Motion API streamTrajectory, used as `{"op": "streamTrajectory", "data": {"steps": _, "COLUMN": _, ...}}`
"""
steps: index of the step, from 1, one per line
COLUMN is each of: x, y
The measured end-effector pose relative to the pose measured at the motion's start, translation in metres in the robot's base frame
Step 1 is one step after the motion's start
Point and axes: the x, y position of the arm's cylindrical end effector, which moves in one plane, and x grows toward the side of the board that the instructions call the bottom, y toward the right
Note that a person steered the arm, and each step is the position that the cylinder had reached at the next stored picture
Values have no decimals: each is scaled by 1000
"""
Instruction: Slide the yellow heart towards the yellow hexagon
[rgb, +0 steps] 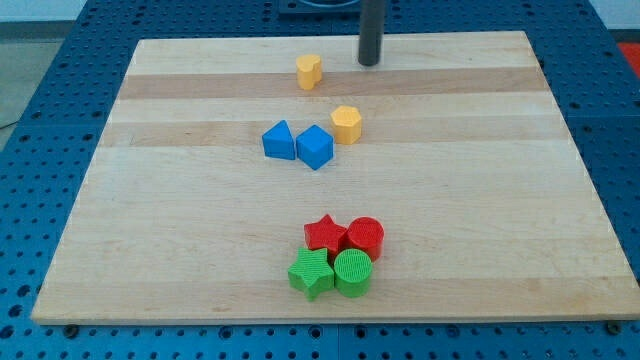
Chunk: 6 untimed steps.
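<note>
A wooden board (150, 250) lies on a blue perforated table (40, 120), seen from the near edge looking toward the far edge. Nearest, a little right of centre, four blocks sit packed together in a square cluster: a green star (311, 273) at near left touching a green cylinder (353, 272) at near right, with a red star (325, 234) and a red cylinder (366, 238) just behind them. Well beyond, around the middle of the board, a blue triangle (279, 140) sits on the left, touching a blue cube (315, 147) to its right. The yellow hexagon (347, 124) sits just beside the cube, to its right and slightly farther. Farther still, standing apart from the others, is the yellow heart (309, 71), to the left of and beyond the hexagon. My tip (370, 63), the end of a dark upright rod, rests near the far edge, to the right of the heart and clear of it. The arm has no jaws, only this rod.
</note>
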Motion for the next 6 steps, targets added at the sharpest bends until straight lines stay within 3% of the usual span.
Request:
{"op": "streamTrajectory", "data": {"steps": 1, "x": 12, "y": -46}}
{"op": "streamTrajectory", "data": {"steps": 2, "x": 57, "y": -60}}
{"op": "streamTrajectory", "data": {"steps": 3, "x": 64, "y": -57}}
{"op": "streamTrajectory", "data": {"steps": 5, "x": 21, "y": -111}}
{"op": "streamTrajectory", "data": {"steps": 6, "x": 76, "y": -102}}
